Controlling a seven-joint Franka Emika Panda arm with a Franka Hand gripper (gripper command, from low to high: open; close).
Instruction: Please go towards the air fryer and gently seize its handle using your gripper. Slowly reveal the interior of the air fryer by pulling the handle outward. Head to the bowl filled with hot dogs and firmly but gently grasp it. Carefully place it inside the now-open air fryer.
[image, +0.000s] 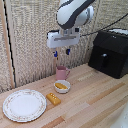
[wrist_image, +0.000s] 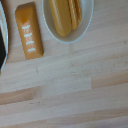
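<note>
The matte-black air fryer (image: 111, 53) stands at the exterior view's right, drawer closed, with its handle (image: 104, 60) on the front. The small white bowl (image: 62, 86) with yellow-orange hot dogs (image: 61, 86) sits on the wooden table; it also shows in the wrist view (wrist_image: 67, 20) with the hot dogs (wrist_image: 65, 14). My gripper (image: 61, 52) hangs high above the bowl and pink mug, fingers apart and empty, well away from the fryer. A bit of one gripper finger shows at the wrist view's left edge.
A pink mug (image: 62, 73) stands just behind the bowl. An orange-yellow rectangular block (image: 53, 98) lies beside the bowl and shows in the wrist view (wrist_image: 29, 31). A large patterned white plate (image: 24, 105) lies at the exterior view's left. A woven screen (image: 30, 40) stands behind.
</note>
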